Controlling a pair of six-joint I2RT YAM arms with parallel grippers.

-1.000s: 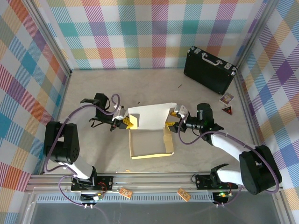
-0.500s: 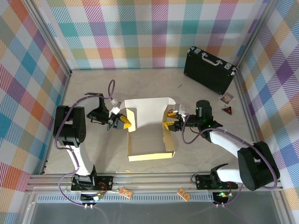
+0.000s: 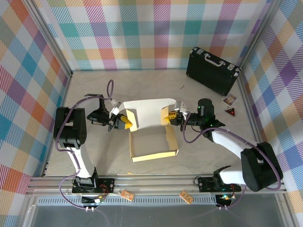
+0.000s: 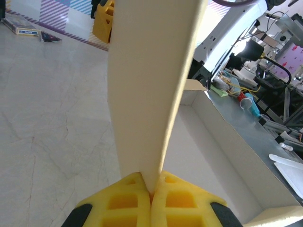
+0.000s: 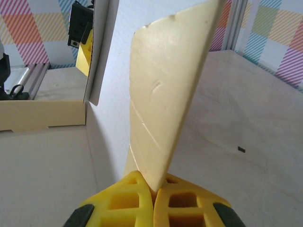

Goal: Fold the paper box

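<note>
The yellow fingers (image 4: pixel 125 203) of the left gripper (image 4: pixel 151 193) were clenched on the thin edge of a side flap of the paper box (image 3: pixel 150 142), the cardboard rising straight up from between them in the left wrist view. The right gripper (image 5: pixel 153 188) was likewise pinched shut on the opposite flap, a cream panel with a faint crease that stood up and leaned slightly to the right from its pads (image 5: pixel 128 201).

From above, both arms reached in from either side and met the box at the ends of its raised white back panel. The box sat near the middle of the table (image 3: pixel 94 151), between the two grippers. Its tan outer walls stood upright around a shallow tray, which faced upward and showed its bare pale floor.

The table was pale grey and stone-patterned, with a few fine cracks. Pastel plaid walls (image 3: pixel 142 33) enclosed it on three sides, and an aluminium rail (image 3: pixel 156 182) ran along the near edge. A black briefcase (image 3: pixel 212 71) stood shut in the far right corner, and two small cards (image 3: pixel 229 100) lay beside the right wall.
</note>
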